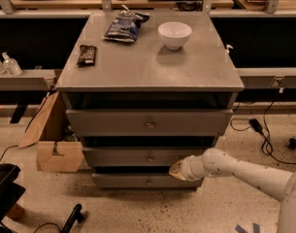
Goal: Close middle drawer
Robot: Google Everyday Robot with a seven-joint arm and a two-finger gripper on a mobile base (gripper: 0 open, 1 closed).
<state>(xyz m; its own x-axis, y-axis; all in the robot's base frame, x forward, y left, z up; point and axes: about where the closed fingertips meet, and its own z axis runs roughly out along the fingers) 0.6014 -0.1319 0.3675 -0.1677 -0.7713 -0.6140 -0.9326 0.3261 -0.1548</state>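
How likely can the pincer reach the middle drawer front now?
Probably yes: the pincer sits right at the lower right edge of the front of the middle drawer, and nothing shows between them.

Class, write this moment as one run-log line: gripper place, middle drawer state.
task: close drawer | gripper: at lower right edge of flat grey brass-knobbed middle drawer front | drawer: fully shut or not, cannot tell
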